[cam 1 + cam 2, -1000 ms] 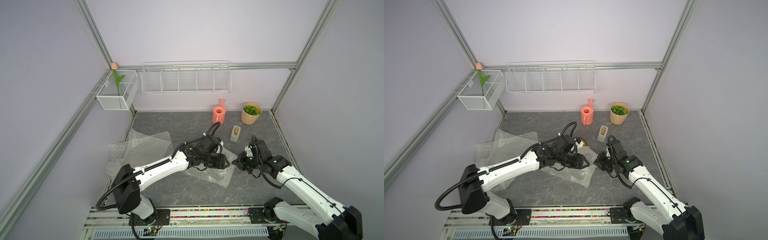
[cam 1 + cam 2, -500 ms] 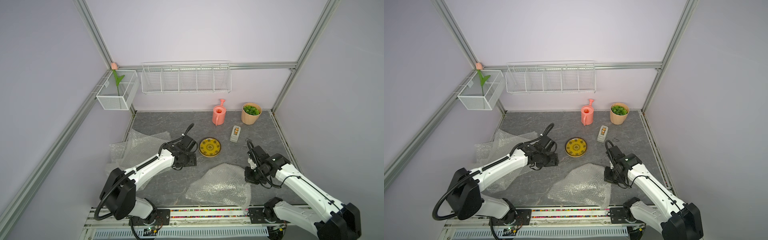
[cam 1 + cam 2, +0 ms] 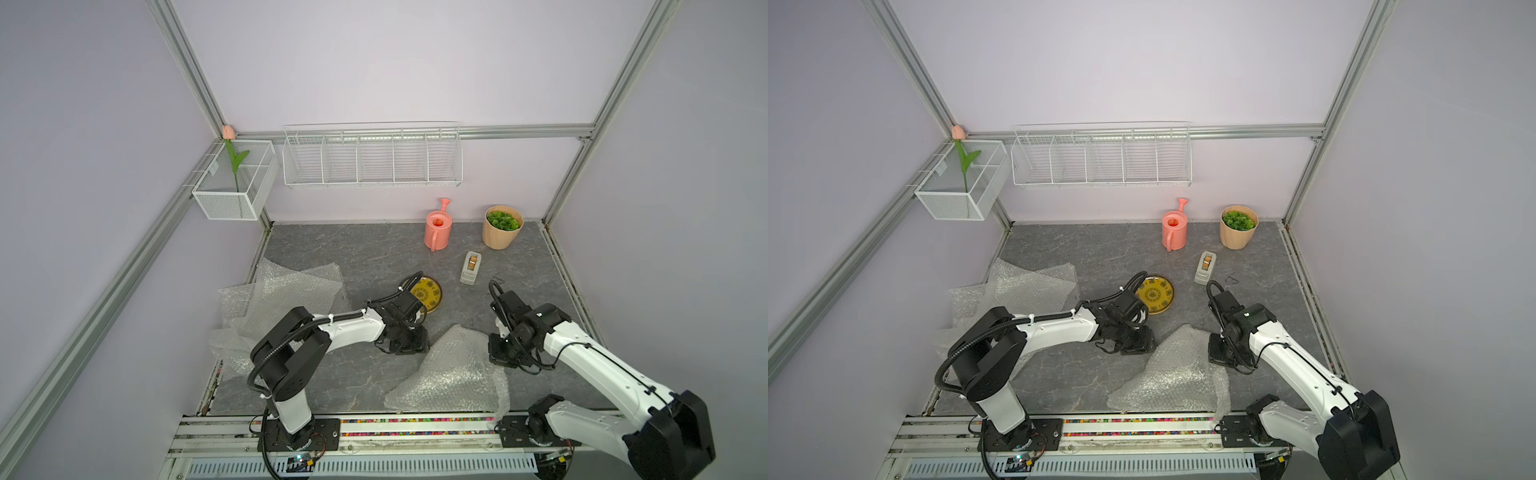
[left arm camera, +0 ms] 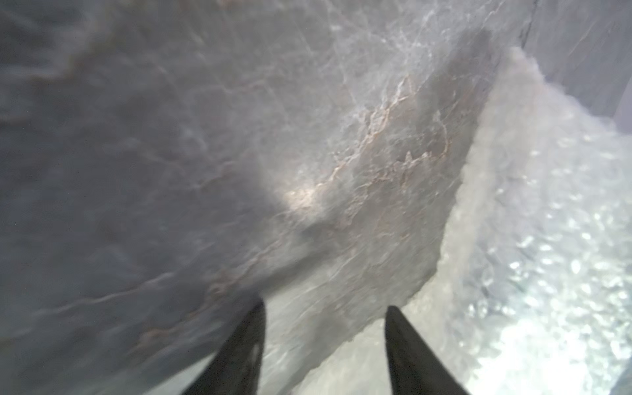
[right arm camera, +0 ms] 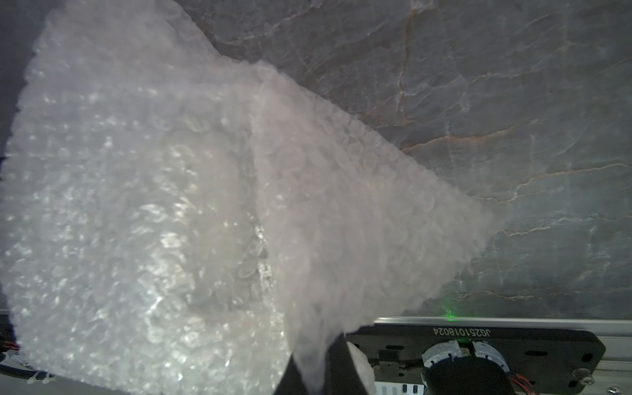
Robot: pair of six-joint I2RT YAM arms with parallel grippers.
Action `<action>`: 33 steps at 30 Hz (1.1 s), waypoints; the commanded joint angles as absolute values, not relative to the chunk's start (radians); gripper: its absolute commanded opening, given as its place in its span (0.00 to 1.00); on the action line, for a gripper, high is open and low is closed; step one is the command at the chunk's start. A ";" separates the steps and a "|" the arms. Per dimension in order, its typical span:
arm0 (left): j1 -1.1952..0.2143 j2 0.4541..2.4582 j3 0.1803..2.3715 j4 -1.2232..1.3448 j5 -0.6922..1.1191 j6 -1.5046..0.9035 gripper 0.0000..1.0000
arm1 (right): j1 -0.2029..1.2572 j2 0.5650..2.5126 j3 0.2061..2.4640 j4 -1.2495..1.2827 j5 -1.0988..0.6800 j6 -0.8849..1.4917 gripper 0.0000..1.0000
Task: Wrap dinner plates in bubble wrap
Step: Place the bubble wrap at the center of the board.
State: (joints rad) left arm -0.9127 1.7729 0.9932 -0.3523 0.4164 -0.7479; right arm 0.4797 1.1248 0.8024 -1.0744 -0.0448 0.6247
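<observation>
One dinner plate (image 3: 428,293) (image 3: 1156,294), yellow with a dark pattern, lies flat on the grey table, partly behind the left wrist. A sheet of bubble wrap (image 3: 453,374) (image 3: 1177,374) lies crumpled near the front rail. My left gripper (image 3: 409,345) (image 4: 325,306) hangs open just in front of the plate. The sheet's edge (image 4: 547,239) lies by one of its fingers and nothing is gripped. My right gripper (image 3: 503,357) (image 5: 311,372) is shut on the sheet's right edge, and the bubble wrap (image 5: 136,205) fans out from its jaws.
More bubble wrap sheets (image 3: 286,291) are piled at the left edge. A tape dispenser (image 3: 470,267), a pink watering can (image 3: 437,230) and a potted plant (image 3: 501,226) stand at the back right. Wire baskets (image 3: 372,158) hang on the back wall.
The right gripper dragged the sheet off the plate toward the front rail. The left gripper let go, swung back to the left, then came forward to the sheet's far left corner.
</observation>
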 commanded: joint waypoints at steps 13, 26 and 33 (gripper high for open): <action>-0.858 1.315 1.283 -0.839 0.205 -0.599 0.00 | 0.529 1.006 0.940 -0.844 -0.392 0.629 0.07; -0.848 1.219 1.181 -0.968 0.050 -0.635 0.27 | 0.532 1.227 0.908 -1.114 -0.046 0.496 0.07; -0.834 1.390 1.091 -0.914 -0.004 -0.674 0.59 | 0.531 1.224 0.896 -1.174 0.231 0.620 0.07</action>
